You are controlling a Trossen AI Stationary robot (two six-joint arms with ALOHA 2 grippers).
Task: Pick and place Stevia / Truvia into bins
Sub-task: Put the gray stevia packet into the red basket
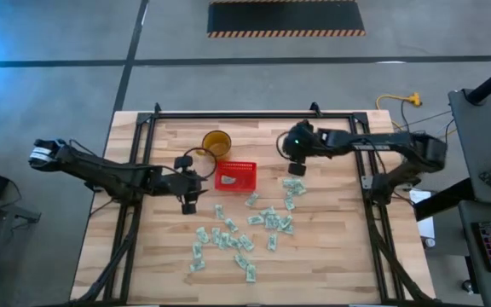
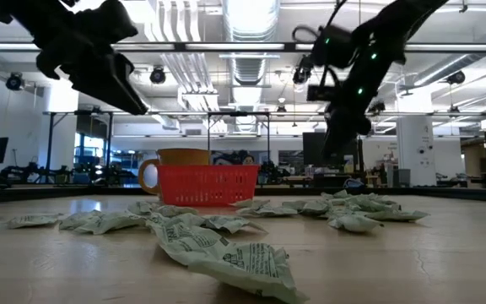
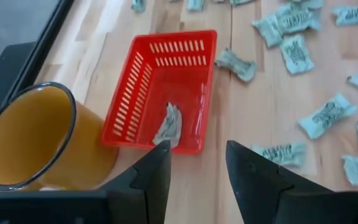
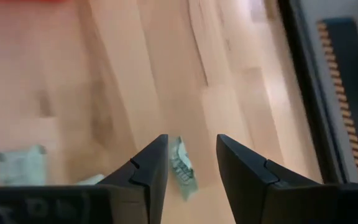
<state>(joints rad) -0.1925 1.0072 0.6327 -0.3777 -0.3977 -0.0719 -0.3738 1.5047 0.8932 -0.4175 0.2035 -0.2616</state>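
1. High view shows the wooden table (image 1: pixel 331 256) as the largest thing, with a black frame (image 1: pixel 228 115) round its far part.
2. Next in size are the arms. The left arm reaches in from the left and its left gripper (image 1: pixel 189 205) hangs just left of the red basket (image 1: pixel 235 176); the right arm comes from the right and its right gripper (image 1: pixel 297 167) hangs over the table, right of the basket and just above the far end of the sachet scatter.
3. Left gripper (image 3: pixel 197 171), in its own wrist view: the two dark fingers stand apart with bare wood between them and nothing held.
4. Right gripper (image 4: pixel 191 165), in its own wrist view: the fingers stand apart, and a single sachet (image 4: pixel 183 168) shows between them. Whether the fingers touch it, I cannot tell.
5. The red basket (image 3: pixel 135 93) sits on the table near the middle, with the amber cup (image 3: pixel 23 137) touching or just beside its far-left corner.
6. One crumpled sachet (image 3: pixel 168 126) lies inside the basket, against its left wall.
7. The Stevia / Truvia sachets (image 1: pixel 228 239), pale green and white, lie loose on the wood in a band from just right of the basket to the front-left of the table; in the low view they lie flat and crinkled in front of the basket (image 2: pixel 206 184).
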